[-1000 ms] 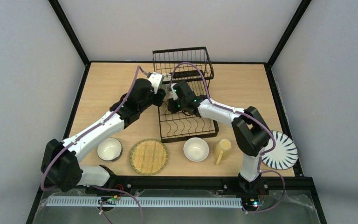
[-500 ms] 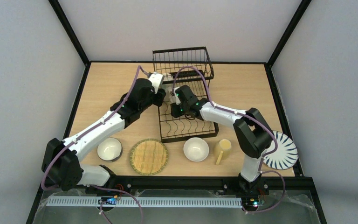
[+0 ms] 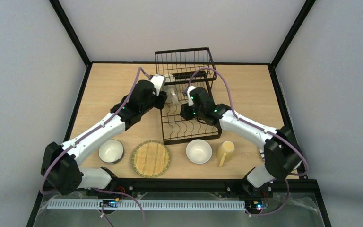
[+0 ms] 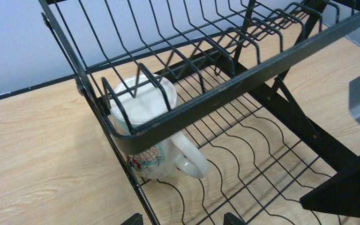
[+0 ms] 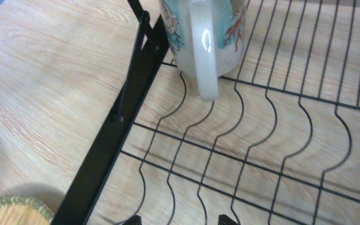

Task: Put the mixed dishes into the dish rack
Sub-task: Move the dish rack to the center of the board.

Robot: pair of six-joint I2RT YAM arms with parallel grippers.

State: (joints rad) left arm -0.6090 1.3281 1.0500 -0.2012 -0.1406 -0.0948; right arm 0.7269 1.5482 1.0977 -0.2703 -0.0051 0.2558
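Note:
The black wire dish rack [image 3: 190, 128] stands at the table's middle back. A white mug [image 3: 173, 95] with a coral pattern stands upright in the back left corner of its lower tray, under the raised basket's rim. In the left wrist view the mug [image 4: 155, 149] shows its handle. My left gripper [image 3: 164, 98] hangs open and empty just left of the mug. My right gripper [image 3: 184, 112] is open and empty over the lower tray, a little in front of the mug [image 5: 201, 37]. On the table in front lie two bowls [image 3: 111, 151] [image 3: 199, 151], a woven bamboo plate [image 3: 151, 158] and a pale yellow mug [image 3: 225, 151].
The rack's raised basket tier [image 3: 185, 53] is at the back, and its front bar [image 4: 225, 93] crosses the left wrist view. The rack's left rail [image 5: 122, 117] runs beside my right fingers. The bamboo plate's edge [image 5: 14, 211] shows at the right wrist view's lower left. My right elbow [image 3: 279, 151] reaches the table's right edge.
My right gripper has drawn back to the right, away from the mug and the left gripper, and its elbow swung out to the right. The left arm has stayed put.

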